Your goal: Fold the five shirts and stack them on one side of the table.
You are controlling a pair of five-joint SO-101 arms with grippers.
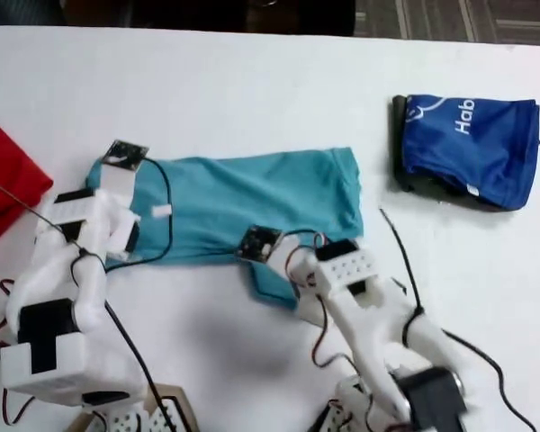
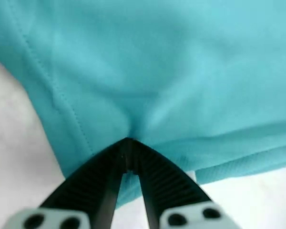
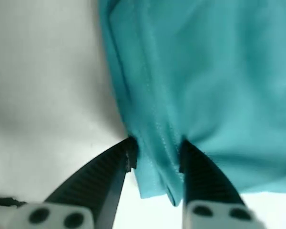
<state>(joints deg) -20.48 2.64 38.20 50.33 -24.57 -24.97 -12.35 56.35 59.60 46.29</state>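
Laid across the bench [image 1: 252, 81]: teal shirt [image 1: 252, 202]. Pinched at one edge in left jaws, pressed together; gripped at its bunched hem in right jaws (cloth filling their gap).

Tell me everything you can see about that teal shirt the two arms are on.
The teal shirt is soft, thin-looking knit with stitched hems. It lies as a long, apparently folded band across the middle of the white table. The left claw pinches one end, and the right claw grips a bunched edge.
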